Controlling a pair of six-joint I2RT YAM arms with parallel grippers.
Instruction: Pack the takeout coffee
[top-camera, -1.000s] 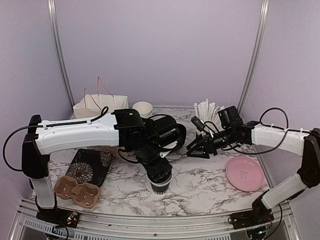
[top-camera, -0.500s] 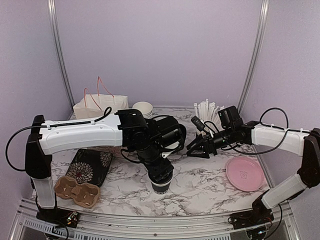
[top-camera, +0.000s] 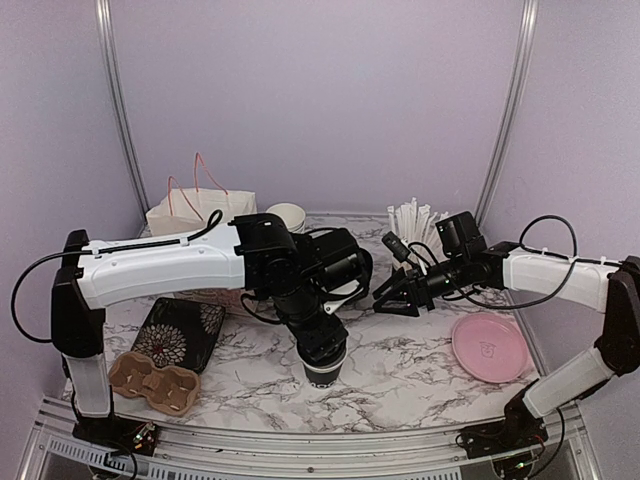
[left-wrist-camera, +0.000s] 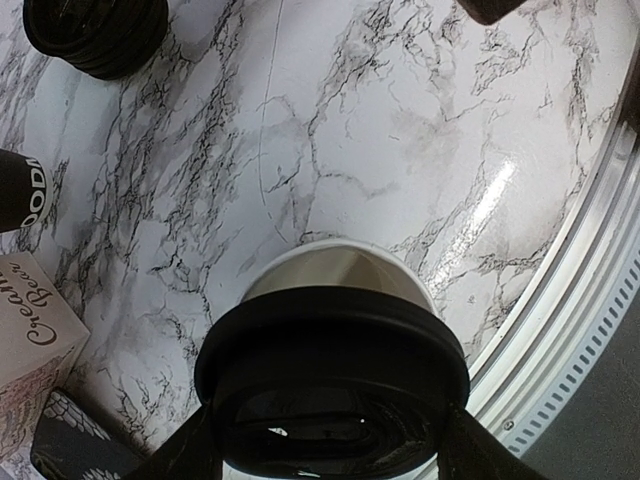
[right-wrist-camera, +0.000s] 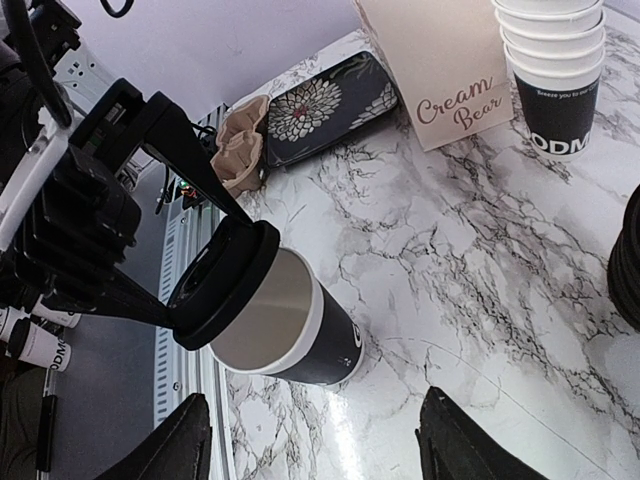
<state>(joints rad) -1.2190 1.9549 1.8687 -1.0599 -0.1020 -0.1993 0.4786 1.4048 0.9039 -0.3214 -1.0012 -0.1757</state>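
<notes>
- Clamping the lid (right-wrist-camera: 222, 280) by opposite edges, the left hand (top-camera: 322, 346) points down at the bench (top-camera: 400, 370), with one finger on each side of the lid.
- Right under that hand, the cup (right-wrist-camera: 305, 345) stands upright on the bench. The lid sits tilted over its white rim, leaving part of the mouth uncovered.
- Whether lid and rim touch, I cannot tell.
- To the left of that hand lie the flower-print pouch (top-camera: 180, 333) and, nearer the arm bases, the carrier (top-camera: 152, 381), both well apart from the cup.
- Beyond the hand, on its left, stands the bag (top-camera: 190, 215), with the cup stack (right-wrist-camera: 553, 60) just beside it.
- The right hand (top-camera: 392, 298) hovers near the left hand, on its right, with fingers apart and holding nothing, turned toward the cup.
- Behind the right hand stand the straws (top-camera: 415, 218). To its right, on the bench, lies the plate (top-camera: 490, 347).
</notes>
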